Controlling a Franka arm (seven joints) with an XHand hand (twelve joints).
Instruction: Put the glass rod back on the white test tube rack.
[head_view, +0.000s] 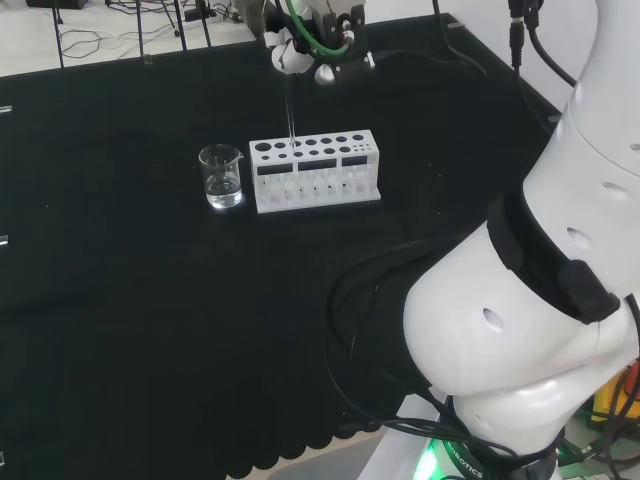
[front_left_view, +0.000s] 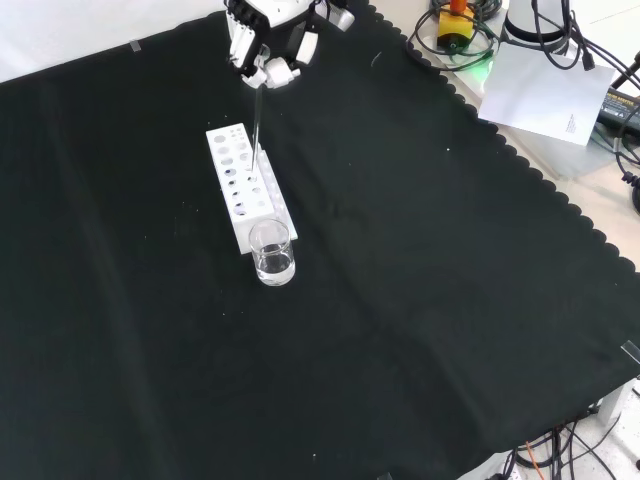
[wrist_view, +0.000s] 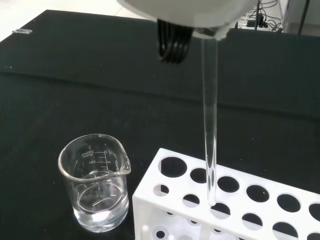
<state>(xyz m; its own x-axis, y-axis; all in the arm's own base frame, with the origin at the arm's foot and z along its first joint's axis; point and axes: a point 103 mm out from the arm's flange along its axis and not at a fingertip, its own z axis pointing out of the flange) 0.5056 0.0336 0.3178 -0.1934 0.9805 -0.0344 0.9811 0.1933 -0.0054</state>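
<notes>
glass rod (wrist_view: 209, 125) hangs upright, clamped in the hand (front_left_view: 268, 45), tip at a hole of the white test tube rack (head_view: 316, 172) beside the beaker (head_view: 221, 176).

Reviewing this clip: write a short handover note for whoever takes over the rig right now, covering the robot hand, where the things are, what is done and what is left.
Robot hand: shut on the glass rod, holding it upright by its top end above the white test tube rack.
Rod: lower tip is at a hole near the rack's beaker end; the wrist view shows it at or just inside the hole's rim.
Glass beaker: beside that end of the rack, with some clear liquid in it.
Done: rod lifted and lined up over the rack.
Left: lower the rod into the hole, release, withdraw.
</notes>
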